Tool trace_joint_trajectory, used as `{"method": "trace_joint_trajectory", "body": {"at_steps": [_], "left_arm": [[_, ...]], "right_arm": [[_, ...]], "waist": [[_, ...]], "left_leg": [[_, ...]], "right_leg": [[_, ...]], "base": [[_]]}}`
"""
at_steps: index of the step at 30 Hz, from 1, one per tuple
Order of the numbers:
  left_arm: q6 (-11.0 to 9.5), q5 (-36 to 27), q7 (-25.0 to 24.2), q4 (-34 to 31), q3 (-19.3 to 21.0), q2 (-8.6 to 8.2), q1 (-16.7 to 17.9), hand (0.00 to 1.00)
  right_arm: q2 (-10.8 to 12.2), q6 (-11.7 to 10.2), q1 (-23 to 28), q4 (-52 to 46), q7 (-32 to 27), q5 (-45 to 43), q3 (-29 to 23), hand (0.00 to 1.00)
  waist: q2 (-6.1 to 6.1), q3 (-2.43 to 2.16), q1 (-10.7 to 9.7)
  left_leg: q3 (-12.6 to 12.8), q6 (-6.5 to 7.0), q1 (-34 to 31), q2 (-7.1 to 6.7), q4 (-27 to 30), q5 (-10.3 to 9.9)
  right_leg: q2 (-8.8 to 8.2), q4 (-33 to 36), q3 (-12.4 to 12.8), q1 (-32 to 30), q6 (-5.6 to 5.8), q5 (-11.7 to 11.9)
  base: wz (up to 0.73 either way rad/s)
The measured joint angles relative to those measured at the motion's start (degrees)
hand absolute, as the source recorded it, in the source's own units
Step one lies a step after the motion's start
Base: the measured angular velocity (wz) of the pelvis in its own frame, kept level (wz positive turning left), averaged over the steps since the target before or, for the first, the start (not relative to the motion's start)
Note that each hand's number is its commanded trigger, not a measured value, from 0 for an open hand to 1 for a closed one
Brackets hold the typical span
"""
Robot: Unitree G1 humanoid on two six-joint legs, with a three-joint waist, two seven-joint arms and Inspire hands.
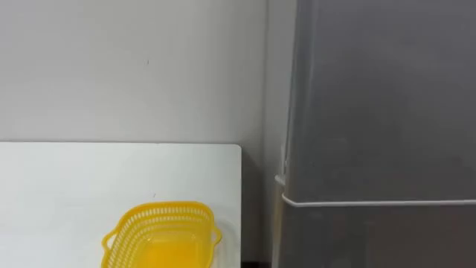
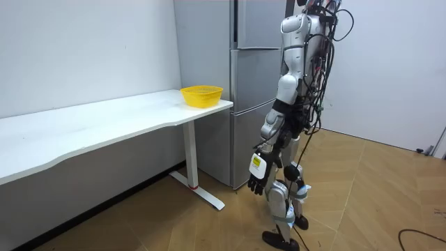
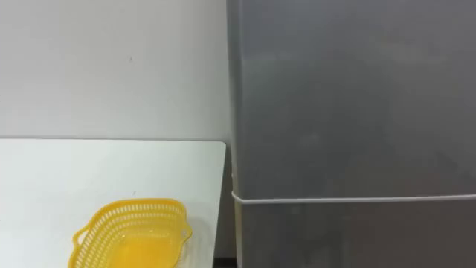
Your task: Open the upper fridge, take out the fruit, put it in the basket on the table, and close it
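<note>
A Unitree G1 humanoid stands upright on a wood-patterned floor (image 2: 174, 223) facing a tall grey fridge (image 2: 251, 90), close in front of its doors; a long white table (image 2: 104, 118) runs along the wall (image 1: 134, 67) on the robot's left, its end just beside the fridge's side with a narrow gap between them. The upper fridge door (image 1: 379, 97) sits shut and flush; a pale horizontal seam separates it from the lower door (image 1: 372, 238), which is also shut; what the upper compartment holds is hidden behind the door. A yellow perforated plastic basket (image 1: 162, 237) rests on the table near the end closest to the fridge, upright and apart from the table's edge; its inside looks bare as far as the eye views show. In the room view the robot's left hand (image 2: 258, 183) hangs low at its side, near thigh level, well apart from fridge and table alike; its dark fingers (image 2: 255, 188) point downward, loose and released, with nothing in them. White walls back the table and fridge.
</note>
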Motion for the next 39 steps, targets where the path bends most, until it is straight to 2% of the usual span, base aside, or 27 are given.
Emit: {"method": "trace_joint_trajectory", "body": {"at_steps": [4,9,13,23,28,33,37,39], "left_arm": [[-0.53,0.1,-0.71,0.31,-0.01,-0.01,0.64,0.0],[-0.04,-0.03,-0.75,-0.07,-0.18,-0.08,1.51,0.0],[1.49,-4.44,-0.46,0.53,-0.22,-0.05,1.71,0.0],[1.46,-9.26,2.24,1.09,0.2,-0.08,1.68,0.0],[1.51,-14.05,3.64,2.13,2.78,-0.17,1.77,0.0],[1.53,-23.78,7.42,2.09,6.75,-0.44,2.8,0.0],[1.32,-37.25,13.04,1.97,8.63,-0.41,3.4,0.0],[0.0,-43.12,15.62,1.71,10.37,-0.36,2.51,0.0]], "right_arm": [[-0.16,-0.04,0.1,-0.02,0.82,-0.04,-0.17,0.0],[-0.16,-0.03,-0.07,0.15,0.81,-0.24,-0.08,0.0],[-0.19,-0.06,-0.23,1.81,0.24,2.24,0.06,0.0],[0.04,-0.27,0.06,5.68,-1.16,7.09,-0.1,0.0],[0.18,-0.09,0.1,6.4,-1.07,7.17,-0.34,0.0],[0.49,0.09,0.24,6.44,-1.36,7.22,-2.74,0.0],[0.55,0.23,0.18,6.47,-2.46,7.72,-3.31,0.0],[0.54,0.22,0.14,6.44,-2.64,7.76,-3.38,0.0]], "waist": [[0.09,0.03,0.06],[0.26,-0.1,0.11],[0.24,-0.14,0.11],[0.14,-0.18,-0.02],[0.0,-0.22,-0.01],[0.05,-0.17,0.06],[0.2,-0.07,0.04],[0.17,-0.05,0.07]], "left_leg": [[-0.02,-0.38,0.05,0.01,0.05,-0.26],[0.05,-0.55,0.18,0.25,-1.13,-0.3],[-0.02,-0.59,0.15,0.24,-0.52,-0.23],[0.05,-0.59,0.76,0.18,-0.52,-0.23],[0.1,-0.59,1.21,0.12,-0.71,-0.23],[-0.14,-0.59,1.59,0.1,-0.87,-0.23],[-0.23,-0.59,1.92,0.09,-1.29,-0.23],[-0.28,-0.59,1.99,0.04,-1.31,-0.23]], "right_leg": [[0.31,-0.17,-0.22,0.12,-0.03,0.02],[0.9,-0.92,0.37,-0.42,-0.16,0.27],[0.9,-1.45,0.15,0.09,-0.18,0.78],[1.08,-2.82,0.18,1.21,-0.13,1.28],[1.05,-3.1,0.35,1.79,-0.11,1.25],[1.04,-2.99,0.43,1.77,-0.1,1.25],[1.05,-2.87,0.35,1.85,-0.1,1.25],[1.02,-2.91,0.24,2.18,-0.04,1.22]], "base": [[0.03],[0.01],[0.0],[-0.01],[-0.01],[0.0],[0.02],[0.06]]}}
